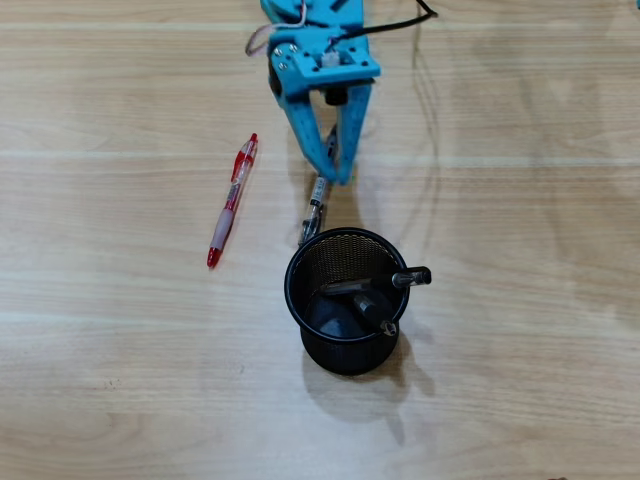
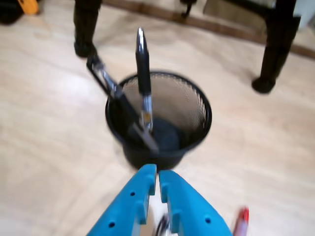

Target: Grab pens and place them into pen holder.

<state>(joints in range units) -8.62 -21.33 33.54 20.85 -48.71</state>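
- Gripper point(image 1: 338, 172): empty, above a dark pen point(image 1: 314, 207) beside the holder.
- Mesh pen holder point(image 1: 344, 352): containing two pens.
- Red pen point(image 1: 232, 199): lying apart on the table point(image 1: 120, 350).

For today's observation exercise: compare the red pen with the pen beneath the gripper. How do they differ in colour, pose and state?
The red pen lies flat and free on the table, left of the pen holder in the overhead view; the dark pen lies free beneath the gripper, its tip at the holder's rim. The red pen is red with a clear middle; the dark pen is black and silver. Neither is in the holder yet.
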